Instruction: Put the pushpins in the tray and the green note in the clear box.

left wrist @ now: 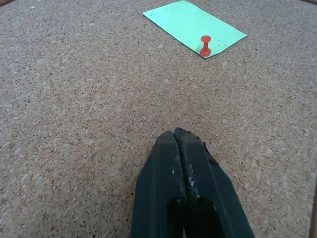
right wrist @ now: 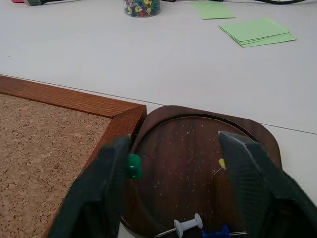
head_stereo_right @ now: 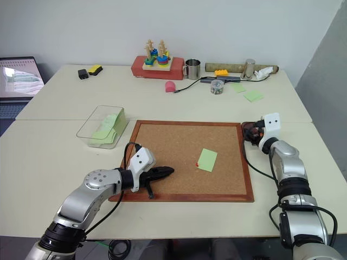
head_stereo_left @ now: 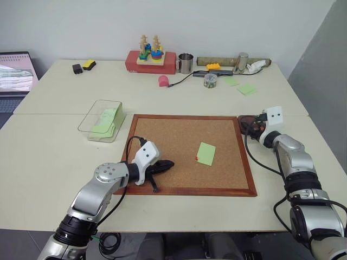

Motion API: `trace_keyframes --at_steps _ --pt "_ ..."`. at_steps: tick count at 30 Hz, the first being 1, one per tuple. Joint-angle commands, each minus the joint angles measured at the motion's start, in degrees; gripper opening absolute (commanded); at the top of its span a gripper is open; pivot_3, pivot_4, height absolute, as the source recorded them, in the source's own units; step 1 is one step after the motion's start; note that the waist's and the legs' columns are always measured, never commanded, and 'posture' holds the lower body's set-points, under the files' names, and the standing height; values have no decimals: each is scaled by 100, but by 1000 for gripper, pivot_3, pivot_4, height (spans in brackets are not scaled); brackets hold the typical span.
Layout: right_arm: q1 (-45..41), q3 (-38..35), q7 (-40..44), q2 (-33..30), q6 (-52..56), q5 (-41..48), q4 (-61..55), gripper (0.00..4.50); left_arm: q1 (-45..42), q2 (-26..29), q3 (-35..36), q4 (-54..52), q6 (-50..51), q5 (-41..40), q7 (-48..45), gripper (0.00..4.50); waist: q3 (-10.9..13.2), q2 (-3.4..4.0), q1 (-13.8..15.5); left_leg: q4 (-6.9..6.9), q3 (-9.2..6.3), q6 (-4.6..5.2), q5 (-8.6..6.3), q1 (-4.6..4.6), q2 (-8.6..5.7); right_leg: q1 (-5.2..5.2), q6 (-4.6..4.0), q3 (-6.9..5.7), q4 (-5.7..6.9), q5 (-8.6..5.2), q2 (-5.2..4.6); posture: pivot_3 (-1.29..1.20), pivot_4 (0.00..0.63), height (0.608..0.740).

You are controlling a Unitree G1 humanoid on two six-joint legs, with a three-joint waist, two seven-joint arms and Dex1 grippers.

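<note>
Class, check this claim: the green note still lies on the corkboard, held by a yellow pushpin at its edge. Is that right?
Not quite. The pushpin is red, not yellow, as the left wrist view shows. The rest holds: the green note lies on the corkboard, pinned at its edge.

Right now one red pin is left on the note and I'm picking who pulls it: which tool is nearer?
Left. The left tool is on the corkboard beside the red pin; the right tool is over the tray off the board's corner.
</note>
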Motion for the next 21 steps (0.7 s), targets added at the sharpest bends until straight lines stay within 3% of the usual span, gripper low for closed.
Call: trace_keyframes --at_steps 1,5,21 --pt "-65 -75 69 -101 -163 -56 -246 3844 80 47 -129 86 143 112 -20 0 0 0 0 0 0 0 0 0 0 0 0 0 0 0 0 0 150 740" --pt "-9 -70 94 -103 -299 -106 -405 4450 80 41 -137 81 141 109 -23 0 0 0 0 0 0 0 0 0 0 0 0 0 0 0 0 0 150 740" --pt "-176 -632 -295 -51 -484 67 -639 4450 80 20 -156 78 111 118 -14 0 0 0 3 0 0 0 0 -1 0 0 0 0 0 0 0 0 150 740"
